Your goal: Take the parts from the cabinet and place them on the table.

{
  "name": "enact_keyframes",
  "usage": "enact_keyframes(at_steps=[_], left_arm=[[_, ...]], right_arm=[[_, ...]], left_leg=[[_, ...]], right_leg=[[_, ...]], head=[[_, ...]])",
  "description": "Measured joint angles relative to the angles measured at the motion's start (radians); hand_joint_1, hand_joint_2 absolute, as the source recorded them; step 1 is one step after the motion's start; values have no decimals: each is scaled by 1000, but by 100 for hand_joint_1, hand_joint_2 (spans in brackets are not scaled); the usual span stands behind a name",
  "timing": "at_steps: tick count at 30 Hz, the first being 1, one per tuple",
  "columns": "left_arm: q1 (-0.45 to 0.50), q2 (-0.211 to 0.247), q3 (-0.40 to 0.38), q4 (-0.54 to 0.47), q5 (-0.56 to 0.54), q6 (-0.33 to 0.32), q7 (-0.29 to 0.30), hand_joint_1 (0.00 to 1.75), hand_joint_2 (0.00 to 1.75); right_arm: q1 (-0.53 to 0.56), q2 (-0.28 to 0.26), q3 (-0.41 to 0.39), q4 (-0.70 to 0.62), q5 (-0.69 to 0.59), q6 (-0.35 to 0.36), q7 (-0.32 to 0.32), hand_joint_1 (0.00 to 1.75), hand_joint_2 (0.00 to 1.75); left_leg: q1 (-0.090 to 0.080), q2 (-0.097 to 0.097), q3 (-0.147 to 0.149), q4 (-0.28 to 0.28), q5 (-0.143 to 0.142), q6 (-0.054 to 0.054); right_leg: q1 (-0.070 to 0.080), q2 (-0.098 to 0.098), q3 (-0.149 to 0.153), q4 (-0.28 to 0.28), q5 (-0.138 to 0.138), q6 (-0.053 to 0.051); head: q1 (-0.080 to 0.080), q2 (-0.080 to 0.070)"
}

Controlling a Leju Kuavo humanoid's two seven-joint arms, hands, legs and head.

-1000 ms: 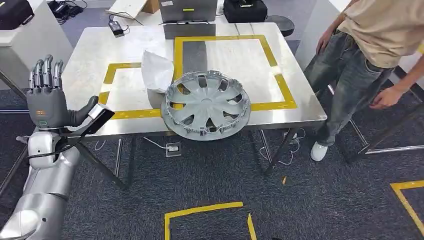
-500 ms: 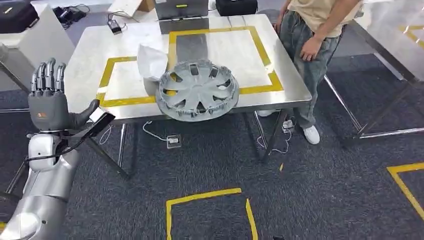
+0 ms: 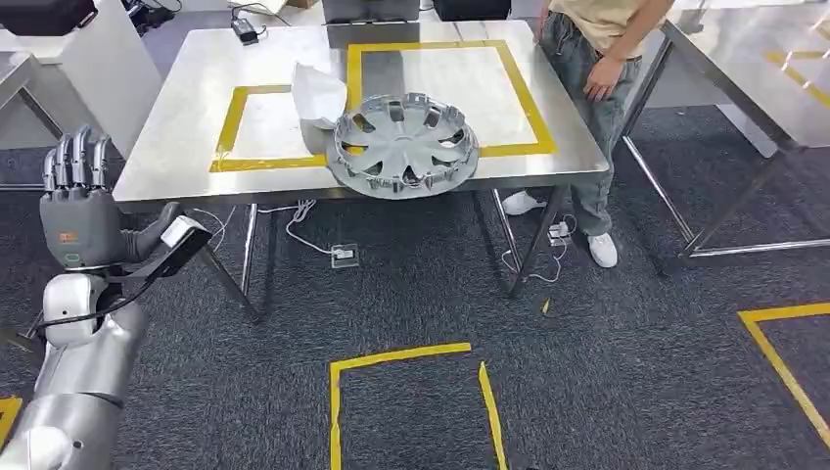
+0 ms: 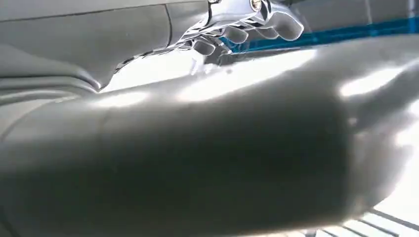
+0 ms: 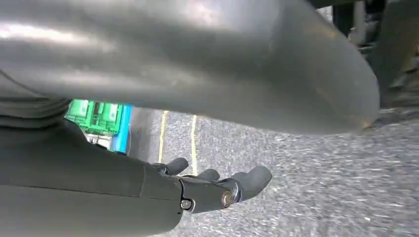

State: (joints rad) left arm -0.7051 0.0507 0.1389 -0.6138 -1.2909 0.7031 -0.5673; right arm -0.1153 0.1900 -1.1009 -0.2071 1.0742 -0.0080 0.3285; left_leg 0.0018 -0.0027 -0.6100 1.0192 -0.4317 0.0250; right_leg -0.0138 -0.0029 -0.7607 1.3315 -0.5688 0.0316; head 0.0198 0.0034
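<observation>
A silver wheel cover [image 3: 403, 144] lies on the steel table [image 3: 186, 137], overhanging its near edge. A white bag [image 3: 319, 94] lies just behind it to the left. My left hand [image 3: 80, 211] is raised at the lower left, short of the table, with its fingers straight up, its thumb out and nothing in it. The left wrist view shows that hand [image 4: 207, 148] up close, its thumb across the picture and pale fingers [image 4: 247, 24] beyond. In the right wrist view my right hand [image 5: 197, 190] hangs over grey carpet, with dark fingers slightly curled and nothing held.
Yellow tape marks squares on the table and on the carpet [image 3: 411, 392]. A person [image 3: 597, 59] in jeans stands at the table's far right corner. A second steel table [image 3: 754, 69] stands at the right, a white cabinet [image 3: 88, 59] at the left. Cables lie under the table.
The camera has pulled back and turned, so the table sits higher and farther in the picture. The person has stepped to the table's right corner. My left hand keeps its raised, spread pose.
</observation>
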Motion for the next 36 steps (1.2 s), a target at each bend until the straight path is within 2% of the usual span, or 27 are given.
enact_keyframes(at_steps=[1, 3, 4, 5, 6, 7, 9, 10, 11, 13, 14, 15, 16, 17, 18, 19, 20, 21, 22, 23, 24, 25, 26, 28, 29, 30, 36], left_arm=[[6, 1, 1, 0, 5, 0, -3, 0, 0], [15, 3, 2, 1, 8, 0, -9, 0, 0], [17, 4, 2, 1, 9, 0, -9, 0, 0], [20, 4, 4, 0, 10, 0, -10, 0, 0], [24, 5, 7, 0, 11, 0, -11, 0, 0], [26, 5, 9, 2, 18, 0, -18, 0, 0], [31, 4, 10, 12, 37, 0, -30, 0, 0], [31, 5, 13, 26, 39, 0, -19, 0, 0], [29, 6, 15, 41, 30, -5, 0, 0, 0], [26, 5, 14, 88, 34, -54, 32, 0, 0], [27, 5, 14, 112, 34, -79, 47, 0, 0], [34, 4, 14, 134, 34, -93, 59, 0, 0], [42, 4, 14, 153, 34, -97, 65, 0, 175], [48, 3, 14, 167, 34, -100, 69, 0, 175], [50, 2, 14, 174, 34, -104, 71, 0, 175], [49, 2, 14, 182, 40, -119, 73, 0, 175], [46, 2, 14, 188, 45, -138, 79, 0, 175], [45, 1, 14, 196, 56, -153, 94, 0, 175], [49, 0, 14, 207, 65, -166, 114, 0, 175], [60, 0, 14, 214, 77, -177, 131, 0, 175], [76, -3, 14, 221, 95, -188, 146, 0, 175], [92, -4, 14, 225, 111, -198, 155, 0, 175], [105, -4, 14, 230, 132, -208, 164, 0, 0], [130, -6, 13, 237, 172, -225, 180, 0, 0], [146, -7, 13, 240, 193, -235, 186, 0, 0], [162, -7, 13, 243, 216, -245, 195, 0, 0], [246, -14, 4, 254, 344, -298, 237, 0, 0]], right_arm=[[0, 0, 1, 0, 3, 2, 0, 0, 0], [0, -3, 5, 0, 8, 8, 0, 0, 0], [-1, -4, 5, 0, 9, 11, 0, 0, 0], [-4, -9, 6, 0, 9, 14, 2, 0, 0], [-4, -10, 7, 0, 9, 18, 1, 0, 0], [-2, -10, 7, 0, 9, 21, -1, 0, 0], [0, -13, 8, 0, 11, 30, -1, 0, 0], [0, -13, 8, 0, 12, 36, -1, 0, 0], [0, -13, 8, 0, 11, 40, -1, 0, 0], [2, -13, 8, 0, 10, 56, 0, 0, 0], [3, -13, 8, 0, 8, 64, 0, 0, 0], [4, -13, 8, 0, 6, 69, 0, 0, 0], [5, -13, 8, 0, 5, 72, 0, 0, 0], [7, -13, 8, 0, 5, 72, 0, 0, 175], [8, -13, 8, 0, 4, 73, 0, 0, 175], [7, -13, 8, 0, 2, 74, 0, 0, 175], [7, -13, 8, 0, -3, 75, 0, 0, 175], [6, -13, 8, 0, -9, 75, 0, 0, 175], [7, -14, 9, 0, -17, 74, -2, 0, 175], [8, -16, 16, -2, -29, 71, -1, 0, 175], [11, -23, 30, -3, -44, 69, 1, 0, 175], [15, -24, 42, -3, -59, 68, 0, 0, 175], [20, -26, 57, -4, -76, 65, 0, 0, 0], [29, -32, 85, -7, -111, 63, 0, 0, 0], [33, -36, 102, -10, -130, 62, 0, 0, 0], [36, -40, 120, -13, -150, 62, 0, 0, 0], [63, -57, 223, -31, -256, 56, 0, 0, 0]], left_leg=[[-1, 0, -18, 2, 13, -2], [-2, 0, -50, 8, 35, -7], [-2, 0, -63, 10, 46, -11], [-5, 0, -71, 12, 55, -17], [-3, 3, -69, 9, 63, -24], [0, 5, -66, 4, 73, -31], [-1, 4, -67, -8, 96, -44], [4, 0, -75, 1, 79, -48], [3, 1, -91, 29, 28, -54], [8, 1, -116, 158, -97, -66], [8, 1, -129, 232, -127, -71], [8, 1, -133, 284, -120, -73], [8, 2, -124, 303, -89, -73], [8, 1, -94, 281, -45, -72], [8, 1, -43, 218, -18, -70], [8, 1, 27, 124, -20, -66], [7, 1, 70, 47, -67, -63], [0, -1, 106, -4, -86, -54], [0, 0, 95, -8, -92, -43], [1, -1, 97, -12, -89, -38], [-1, 1, 97, -13, -90, -38], [-2, 2, 97, -13, -87, -32], [-2, 2, 94, -12, -83, -26], [-5, 1, 88, -10, -77, -19], [-6, 0, 86, -9, -76, -18], [-6, 0, 83, -8, -73, -17], [-6, 1, 79, -7, -72, -17]], right_leg=[[0, 0, 23, 2, 36, -2], [3, 0, 117, -94, 97, -12], [6, 1, 191, -185, 86, -21], [13, 1, 256, -286, 26, -32], [16, 1, 263, -305, 23, -33], [20, 3, 259, -314, 29, -37], [17, 2, 249, -317, 49, -53], [11, -8, 236, -324, 62, -60], [10, -5, 224, -325, 72, -68], [9, -6, 199, -325, 96, -70], [9, -6, 184, -324, 107, -69], [9, -7, 176, -324, 118, -68], [9, -7, 161, -323, 129, -67], [8, -7, 146, -322, 140, -65], [8, -7, 133, -320, 149, -61], [8, -7, 125, -318, 156, -57], [11, -9, 120, -316, 161, -52], [13, -9, 118, -313, 167, -46], [13, -10, 116, -313, 173, -39], [14, -10, 115, -314, 173, -37], [14, -8, 116, -315, 151, -51], [14, -8, 116, -315, 146, -54], [15, -8, 117, -318, 148, -52], [14, -8, 117, -327, 175, -48], [12, -8, 117, -332, 201, -37], [11, -7, 116, -335, 198, -31], [11, -6, 113, -337, 205, -29]], head=[[0, 0], [0, 0], [0, 0], [0, 0], [-4, 0], [2, 0], [3, 0], [6, 0], [1, 0], [0, 0], [0, 0], [0, 0], [0, 0], [0, 0], [0, 0], [0, 0], [0, 0], [2, 0], [2, 0], [2, 0], [1, 0], [2, 0], [1, 0], [2, 0], [1, 0], [2, 0], [2, 0]])
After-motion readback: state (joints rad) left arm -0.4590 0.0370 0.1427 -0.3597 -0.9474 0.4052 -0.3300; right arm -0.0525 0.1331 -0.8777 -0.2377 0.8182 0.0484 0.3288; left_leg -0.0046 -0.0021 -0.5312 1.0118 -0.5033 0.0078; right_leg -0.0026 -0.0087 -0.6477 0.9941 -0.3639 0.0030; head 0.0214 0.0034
